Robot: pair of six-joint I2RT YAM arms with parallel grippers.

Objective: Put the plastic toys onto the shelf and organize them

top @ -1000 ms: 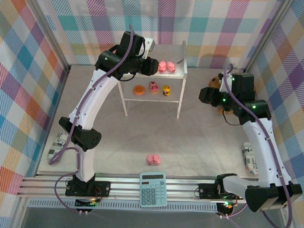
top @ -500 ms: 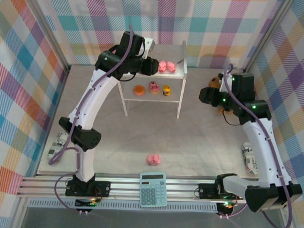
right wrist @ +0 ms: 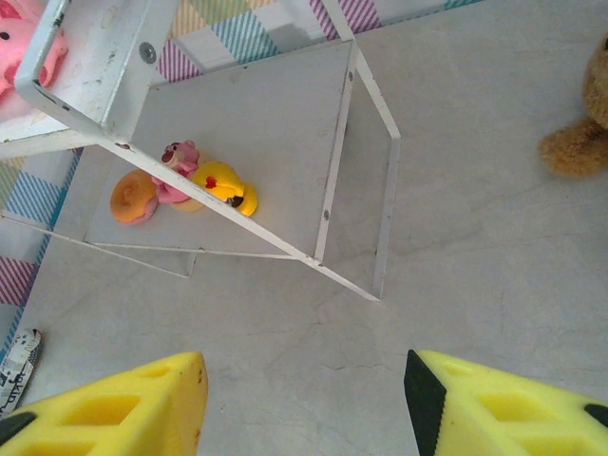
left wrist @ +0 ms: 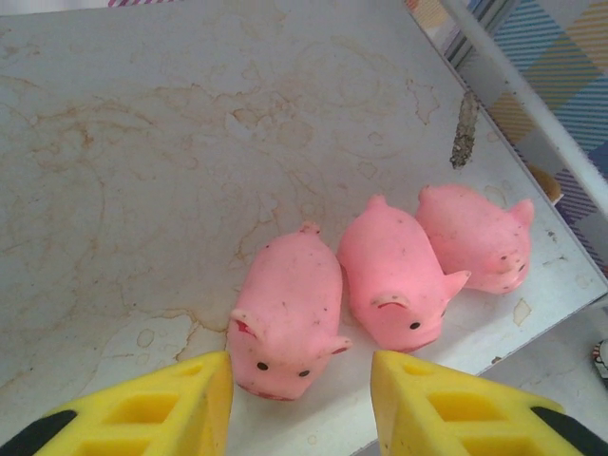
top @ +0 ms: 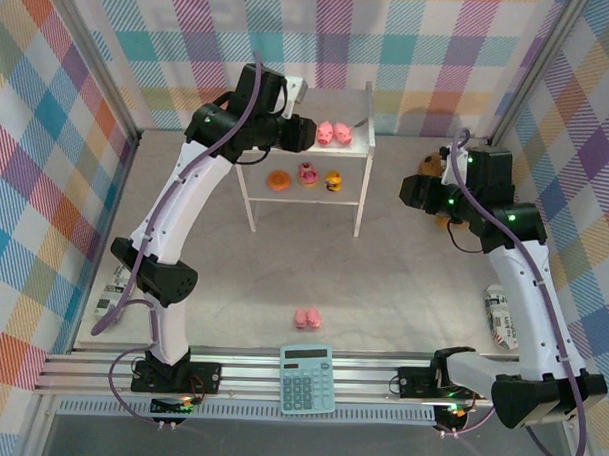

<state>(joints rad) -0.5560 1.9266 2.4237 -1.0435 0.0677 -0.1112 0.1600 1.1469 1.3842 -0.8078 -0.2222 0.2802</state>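
left gripper (left wrist: 299,404) part open, empty, yellow cut-out fingers either side of the nearest of three pigs (left wrist: 290,323). the three are glossy, scuffed pink plastic, in a row at lower right of the left wrist view on the stained white top of the shelf (left wrist: 142,190). lower board, top view centre: orange ring (top: 277,181), cupcake piece (top: 307,173), duck (top: 333,179). pig pair (top: 306,317) on the table above the teal calculator (top: 307,379), key labels too small to read. right gripper (right wrist: 304,399) part open, empty, over bare table.

Three pigs (left wrist: 389,275) abreast on shelf top (left wrist: 142,142); disc (top: 277,181), cupcake (top: 307,174), duck (top: 333,180) on lower board (right wrist: 266,142); pig pair (top: 306,317) behind calculator (top: 307,379).
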